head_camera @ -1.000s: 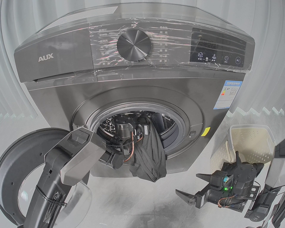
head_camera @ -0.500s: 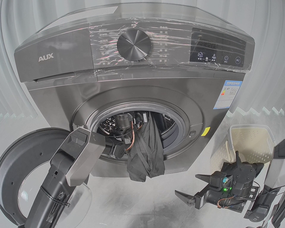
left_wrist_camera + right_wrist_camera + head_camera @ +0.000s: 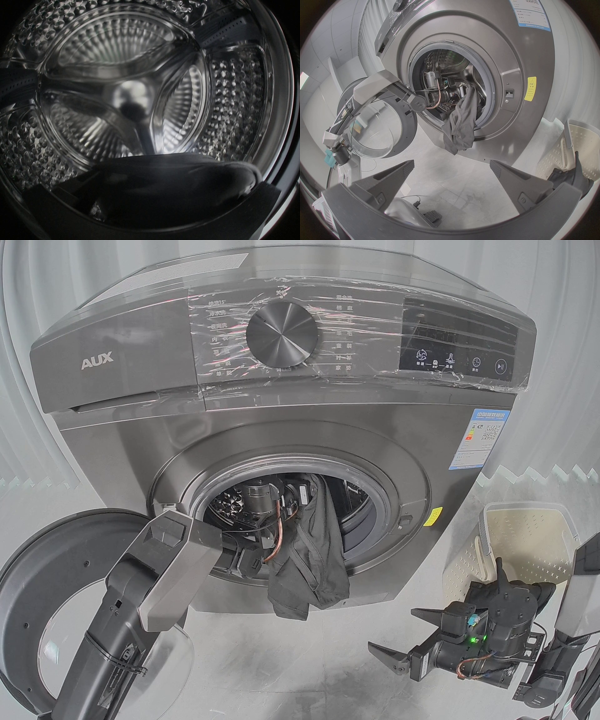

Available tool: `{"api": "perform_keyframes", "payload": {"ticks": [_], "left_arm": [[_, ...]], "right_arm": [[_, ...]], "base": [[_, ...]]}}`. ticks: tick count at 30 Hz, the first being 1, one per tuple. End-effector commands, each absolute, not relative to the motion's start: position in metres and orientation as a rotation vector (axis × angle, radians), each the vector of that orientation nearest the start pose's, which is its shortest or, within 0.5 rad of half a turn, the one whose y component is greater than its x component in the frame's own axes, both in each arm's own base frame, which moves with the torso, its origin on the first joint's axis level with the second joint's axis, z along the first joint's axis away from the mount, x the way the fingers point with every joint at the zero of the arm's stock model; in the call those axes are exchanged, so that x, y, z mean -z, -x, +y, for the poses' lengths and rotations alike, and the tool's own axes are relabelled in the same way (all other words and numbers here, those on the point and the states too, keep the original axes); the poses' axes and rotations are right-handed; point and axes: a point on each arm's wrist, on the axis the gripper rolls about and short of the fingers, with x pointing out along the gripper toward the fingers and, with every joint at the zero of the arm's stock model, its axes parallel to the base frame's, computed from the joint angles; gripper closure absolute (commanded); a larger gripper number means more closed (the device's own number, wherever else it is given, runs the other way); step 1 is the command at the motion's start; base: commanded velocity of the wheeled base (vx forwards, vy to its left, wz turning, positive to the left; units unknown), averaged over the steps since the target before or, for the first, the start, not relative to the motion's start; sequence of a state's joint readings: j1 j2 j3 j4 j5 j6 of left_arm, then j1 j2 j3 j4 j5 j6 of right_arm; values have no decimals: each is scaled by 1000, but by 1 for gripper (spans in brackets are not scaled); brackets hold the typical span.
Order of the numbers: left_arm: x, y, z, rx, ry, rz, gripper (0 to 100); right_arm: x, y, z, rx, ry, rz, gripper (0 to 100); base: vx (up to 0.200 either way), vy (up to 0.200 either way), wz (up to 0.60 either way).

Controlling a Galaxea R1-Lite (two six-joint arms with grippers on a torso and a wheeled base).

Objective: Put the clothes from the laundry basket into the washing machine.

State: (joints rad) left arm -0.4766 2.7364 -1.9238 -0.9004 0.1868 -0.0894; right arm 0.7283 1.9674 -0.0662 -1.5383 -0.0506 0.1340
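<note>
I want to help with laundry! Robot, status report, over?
Left gripper opening by dark garment at drum mouth. Right gripper open by basket. Garment hangs over rim; door open.

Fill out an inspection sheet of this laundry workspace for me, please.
Surface: grey tiled floor, bare in front of the machine.
Job's things: washing machine with its door swung open to the left; dark garment draped over the lip of the drum, part inside, part hanging outside; cream basket on the right, with a dark piece, seemingly cloth, at its rim.
Clutter: nothing seen.
Claws: left claw at the drum mouth beside the garment, grip not discernible; right claw open and empty, above the floor before the basket.
Cables: copper-coloured cable on the left wrist, another on the right.
Surroundings: pale curtain behind the machine.
</note>
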Motion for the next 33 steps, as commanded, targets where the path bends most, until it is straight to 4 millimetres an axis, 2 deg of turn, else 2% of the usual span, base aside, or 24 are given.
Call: {"api": "perform_keyframes", "payload": {"ticks": [1,4,9,13,19,23,29,30,33], "left_arm": [[-50,-466,-240,289,54,89,0],[-49,-454,-239,306,34,136,0],[-56,-431,-249,376,21,180,0],[-49,-413,-255,428,2,243,0],[-41,-410,-254,454,-10,290,0],[-26,-403,-255,470,-36,362,0],[-11,-411,-255,468,-40,380,0],[-6,-412,-255,467,-45,386,100],[-2,-413,-254,465,-51,385,100]], "right_arm": [[-49,-168,148,-644,16,395,0],[-50,-168,148,-643,15,394,0],[-50,-168,148,-644,15,394,0],[-50,-167,148,-646,16,396,0],[-49,-168,148,-646,16,397,0],[-48,-167,148,-646,19,403,0],[-48,-166,147,-646,20,404,0],[-48,-166,147,-646,20,404,0],[-48,-166,148,-648,19,405,0]], "base": [[0,0,0],[0,0,0],[0,0,0],[0,0,0],[0,0,0],[0,0,0],[0,0,0],[0,0,0],[0,0,0]]}}
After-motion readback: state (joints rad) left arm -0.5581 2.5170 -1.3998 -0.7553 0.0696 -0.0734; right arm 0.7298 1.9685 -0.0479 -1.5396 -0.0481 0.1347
